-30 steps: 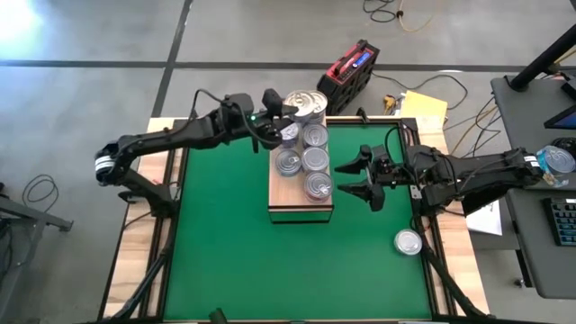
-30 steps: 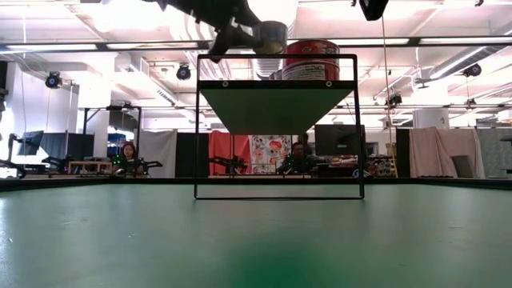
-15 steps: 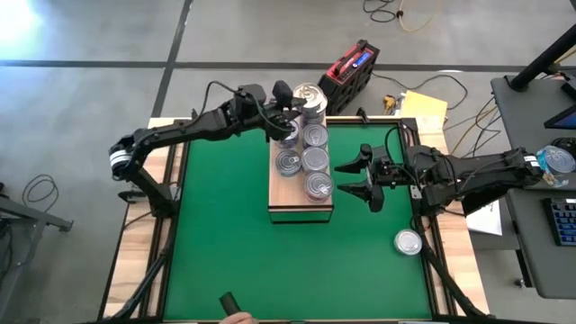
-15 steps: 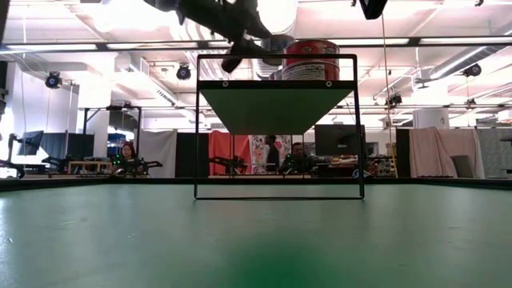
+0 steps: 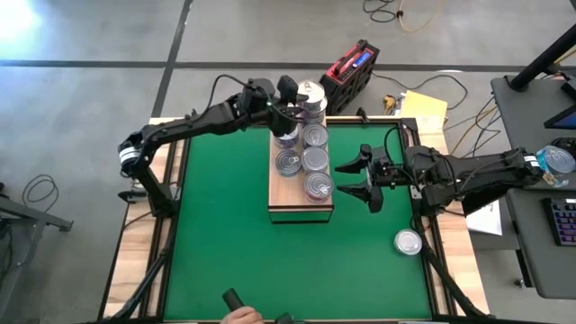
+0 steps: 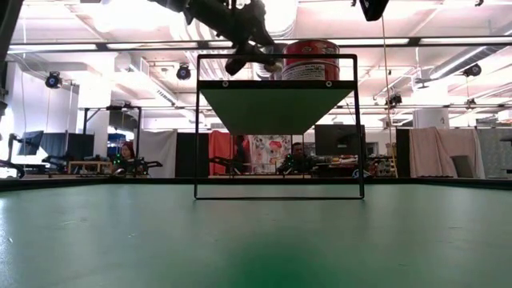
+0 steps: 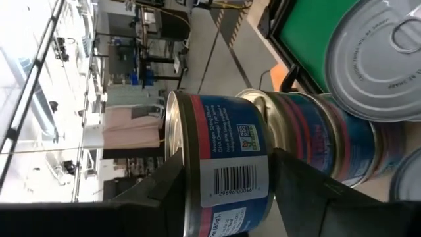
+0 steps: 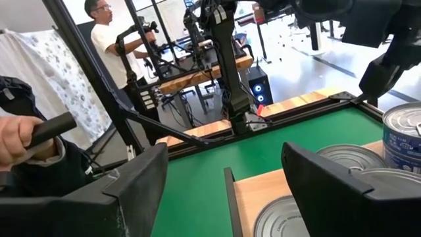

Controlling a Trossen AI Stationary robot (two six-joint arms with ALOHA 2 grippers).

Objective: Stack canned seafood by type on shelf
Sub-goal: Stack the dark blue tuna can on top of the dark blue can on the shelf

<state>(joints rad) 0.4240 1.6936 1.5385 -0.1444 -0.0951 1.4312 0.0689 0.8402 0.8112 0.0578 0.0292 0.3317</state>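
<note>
By the right edge of the green tabletop (image 5: 216, 234) one tin (image 5: 409, 241) lies alone on its flat, well apart from the rest and not yet sorted. At the near edge, part of a person's hand (image 5: 241, 316) with a dark object just shows.

Farther in, the right gripper (image 5: 355, 178) waits just right of the shelf (image 5: 301, 209), its fingers spread and empty, level with the nearest tins on the board.

The shelf runs from mid-table toward the far edge and carries silver-lidded tins (image 5: 306, 160) in two rows; its near end is bare wood. From table height, a red-labelled tin (image 6: 311, 61) stands on the shelf's top.

At the far end, the left gripper (image 5: 290, 101) holds a blue-labelled tin (image 7: 220, 172) clamped between its fingers, close beside another blue-labelled tin (image 7: 316, 141) at the back of the shelf.

The step in hand looks like placing this tin with its own kind. The next move probably calls for lowering it squarely onto or beside the matching tin, then opening gently so nothing is nudged off the far end. After that, the lone tin remains to be fetched.
</note>
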